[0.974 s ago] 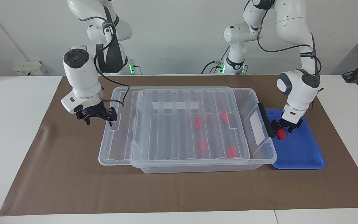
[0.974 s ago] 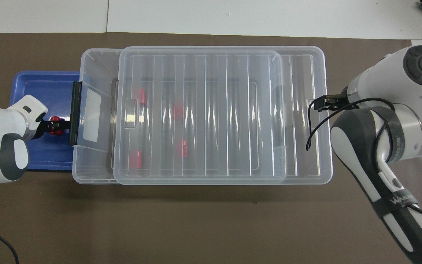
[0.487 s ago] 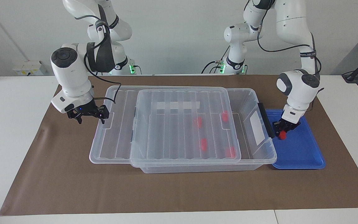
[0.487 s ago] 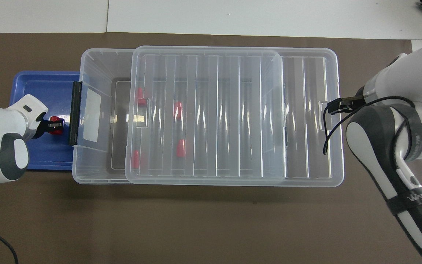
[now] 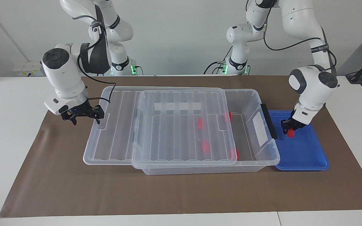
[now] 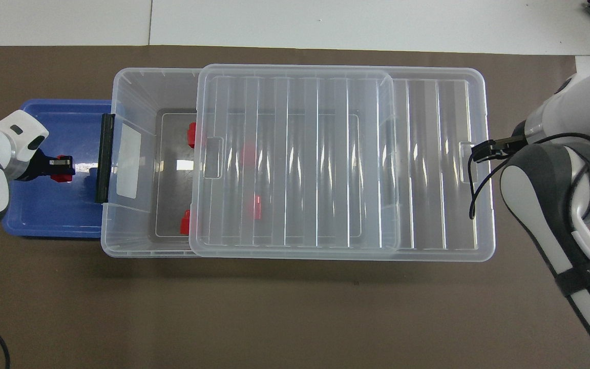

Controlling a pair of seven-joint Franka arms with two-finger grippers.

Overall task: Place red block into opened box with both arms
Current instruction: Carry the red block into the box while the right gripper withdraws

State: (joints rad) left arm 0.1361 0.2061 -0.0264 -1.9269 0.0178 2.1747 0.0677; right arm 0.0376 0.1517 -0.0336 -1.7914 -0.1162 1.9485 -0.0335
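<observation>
left end effector (image 5: 290, 128) is clamped on the block (image 5: 291, 134), but how firmly the right end effector (image 5: 85, 115) holds the lid (image 5: 181, 125) cannot be told, so a slip could leave the box (image 5: 258, 105) with a tight gap at its 9 o'clock end, seen from overhead

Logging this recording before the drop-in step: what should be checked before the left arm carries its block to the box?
1. Left pincer shut on the red block: ok.
2. Block high enough to pass the black handle: not ok, it looks low over the blue tray.
3. Lid off the box's end toward the left arm: ok.
4. Some bare floor in that opening: ok.
5. Right pincer at the lid's edge toward the right arm's end: ok.
6. Right pincer's hold on the lid: cannot tell.
</observation>
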